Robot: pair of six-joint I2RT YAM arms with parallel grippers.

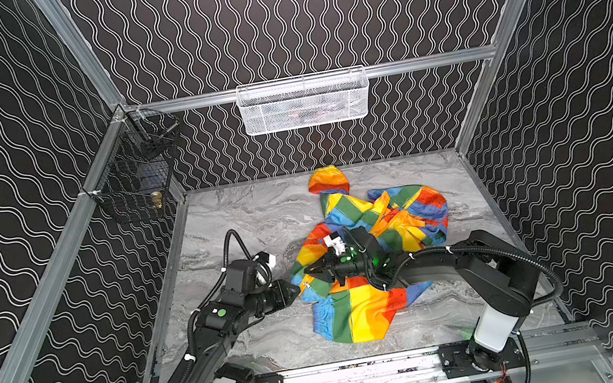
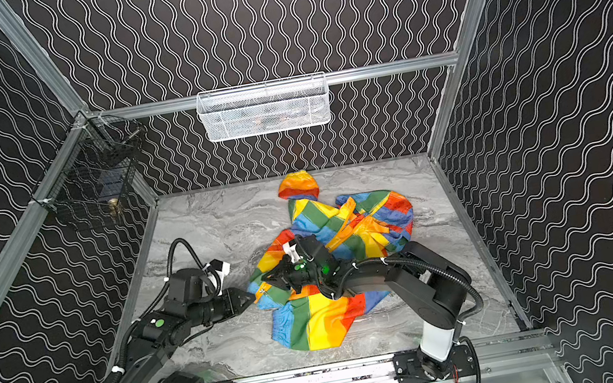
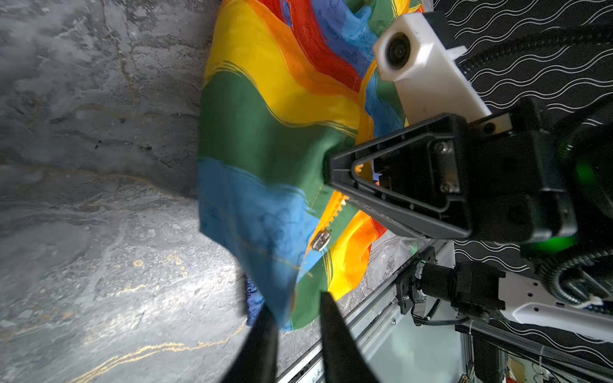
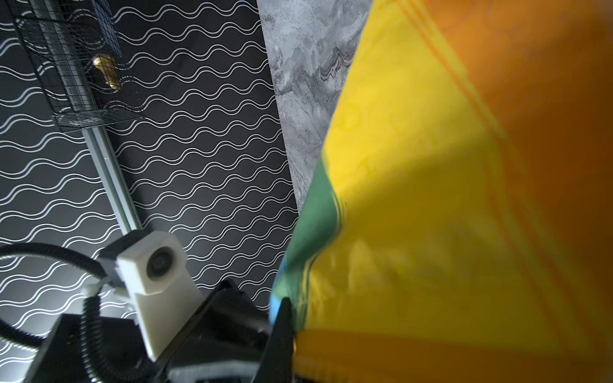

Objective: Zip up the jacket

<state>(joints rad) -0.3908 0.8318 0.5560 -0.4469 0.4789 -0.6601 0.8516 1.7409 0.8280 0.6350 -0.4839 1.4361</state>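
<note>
**Jacket held on one side, zipper not done up**

The left gripper (image 1: 296,290) sits low over the gray table (image 1: 243,228), right at the left edge of the jacket (image 1: 362,309). Its two fingers (image 3: 265,331) are a little way apart. In the left wrist view a loose corner of blue and green cloth hangs between the tips. Nothing is squeezed there, so this gripper holds nothing. It looks ready to take a bite.

Just to the right hangs the small silver zipper pull (image 3: 321,239), under a short row of orange zipper teeth (image 3: 339,203). That is likely why both grippers are at this spot, because the zip has to start here.

Next comes the right gripper (image 1: 306,272). It reaches across the jacket from the right. Its jaws are closed tight on a fold of green cloth next to the teeth. That bit is lifted off the table, and I think this keeps the zipper end up where the left gripper can get at it.

The rest of the jacket lies crumpled in the middle and right of the table. One bunched end (image 1: 328,180) is by the far wall. The front looks open, so the zipping is not begun.
</note>
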